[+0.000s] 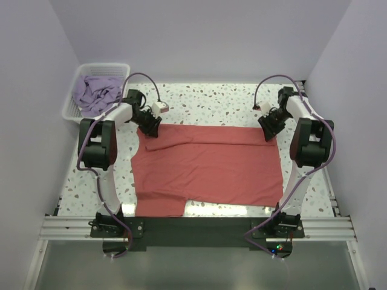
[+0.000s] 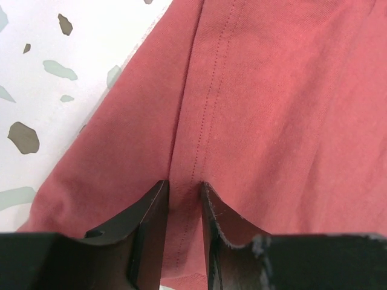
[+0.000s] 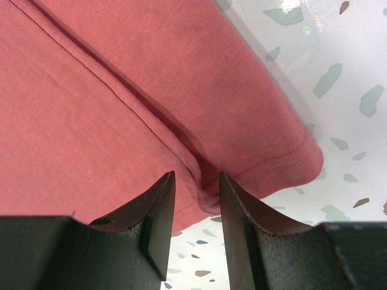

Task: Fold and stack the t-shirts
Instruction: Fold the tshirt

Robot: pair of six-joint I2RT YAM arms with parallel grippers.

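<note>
- A white plastic lattice basket [image 1: 103, 65] sits at the far left corner of the table, against the wall.
- A pale lavender-purple cloth t-shirt [image 1: 97, 93] lies crumpled inside the basket, spilling over its near rim.
- The left gripper [image 1: 150, 128] is down on the far left corner of the red shirt, near the upper sleeve. In the left wrist view its two black fingers [image 2: 151, 217] stand close together, closing around a raised ridge of red cloth beside a stitched seam.
- A coral-red short-sleeved cloth t-shirt [image 1: 205, 169] lies spread flat across the middle of the white speckled terrazzo table [image 1: 205, 103]. Its neck end is to the left and its hem to the right. A long crease runs just inside its far edge, and one sleeve reaches toward the near edge.
- The right gripper [image 1: 269, 130] is down on the far right corner of the coral-red shirt. In the right wrist view its fingers [image 3: 160, 211] are part open, about a fold of cloth at the hemmed corner, with bare table just beyond.
</note>
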